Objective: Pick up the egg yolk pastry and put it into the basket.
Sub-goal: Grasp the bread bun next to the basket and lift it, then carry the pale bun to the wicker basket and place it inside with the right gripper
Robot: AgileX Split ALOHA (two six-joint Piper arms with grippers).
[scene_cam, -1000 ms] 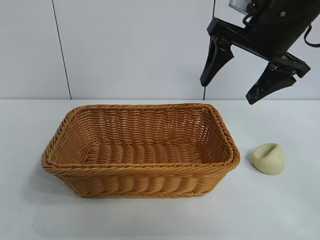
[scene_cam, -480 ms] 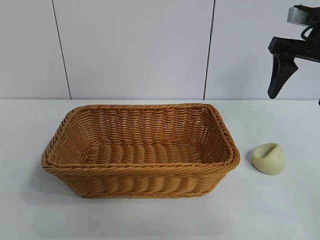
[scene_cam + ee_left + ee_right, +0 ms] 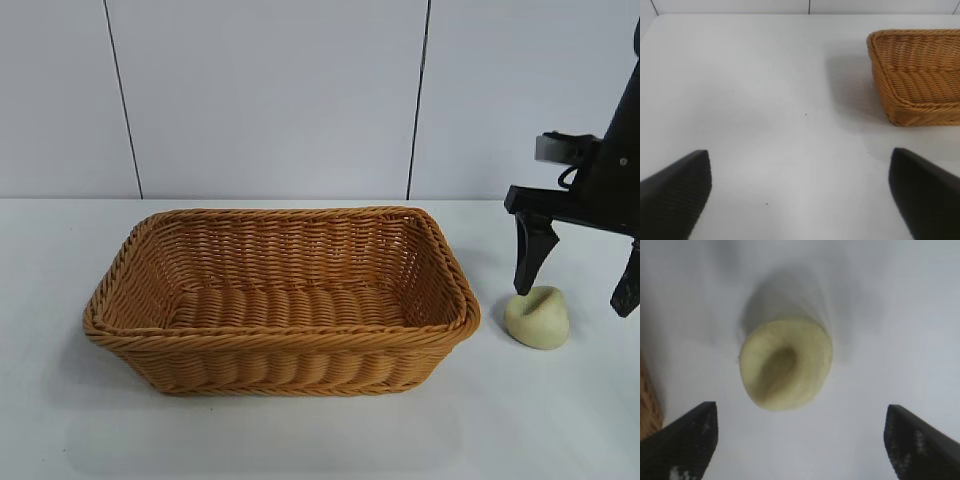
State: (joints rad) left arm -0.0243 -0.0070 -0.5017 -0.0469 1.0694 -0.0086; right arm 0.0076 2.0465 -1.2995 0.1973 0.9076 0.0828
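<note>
Nearest the exterior camera is a bare stretch of white counter (image 3: 300, 440), then the basket (image 3: 280, 300), a rectangular orange-brown wicker one with nothing visible inside it. Just beside its right end, apart from the braided rim, the egg yolk pastry (image 3: 537, 317) sits on the counter, a pale cream dome with a dent in its top. Above and slightly behind it hangs the right gripper (image 3: 575, 272), pointing down, fingers spread wide with one tip near the pastry's top on the basket side and the other out past its far side. From the right wrist view the pastry (image 3: 786, 364) lies ahead of the two dark fingertips (image 3: 687, 437), nothing between them and no contact showing. Farthest back is the grey panelled wall.

So the task looks to be at its approach: the pastry is not yet gripped or lifted, and closing on it, carrying it over the rim and releasing it into the basket are all left to do.

The left gripper (image 3: 800, 192) shows only in its own wrist view, fingers wide apart over bare counter with a corner of the basket (image 3: 920, 75) beyond; it holds nothing.

The right arm is cut off by the exterior frame edge, and its outer finger is only partly seen. Whether the fingertips already straddle the pastry is hard to tell.
</note>
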